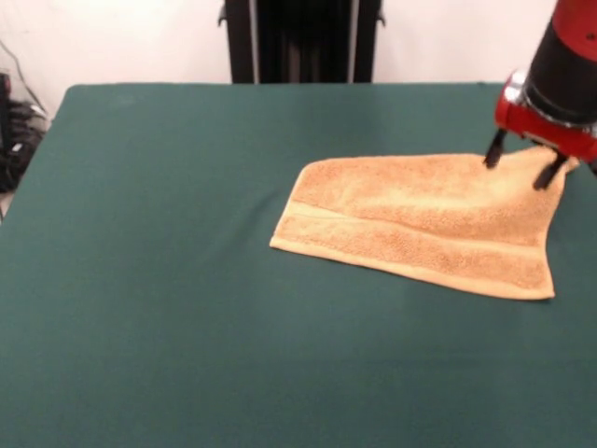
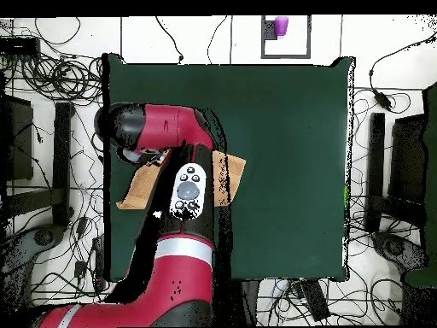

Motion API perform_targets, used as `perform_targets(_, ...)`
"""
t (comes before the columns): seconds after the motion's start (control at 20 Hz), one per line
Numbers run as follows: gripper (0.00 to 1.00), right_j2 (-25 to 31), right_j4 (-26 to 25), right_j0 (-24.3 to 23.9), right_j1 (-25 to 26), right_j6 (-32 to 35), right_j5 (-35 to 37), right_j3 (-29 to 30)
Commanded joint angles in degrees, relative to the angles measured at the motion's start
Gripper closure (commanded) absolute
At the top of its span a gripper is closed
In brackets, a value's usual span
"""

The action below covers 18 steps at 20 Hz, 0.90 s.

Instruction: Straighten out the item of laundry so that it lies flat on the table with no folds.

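The orange-tan towel lies on the dark green table at the right of the front view. A paler woven band runs across its near half, and its outline is skewed, wider at the right than at the left. My gripper is open, with its two dark fingers spread just over the towel's far right corner. I cannot tell whether the tips touch the cloth. In the overhead view the red arm covers most of the towel, and the gripper is hidden under the arm's end.
The towel's left end lies near the table's edge in the overhead view. The black pedestal stands at the far side. A purple cup and cables lie off the table.
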Motion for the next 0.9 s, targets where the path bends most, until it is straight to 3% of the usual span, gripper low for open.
perform_targets(0.05,0.00,2.25,-6.50,-1.47,-1.46,-5.25,11.01,-1.38)
perform_targets(0.4,0.00,3.78,-10.54,-1.96,-1.30,-5.85,13.21,-2.91)
perform_targets(0.9,0.00,9.08,-3.08,-5.40,-4.51,2.50,-6.33,7.58)
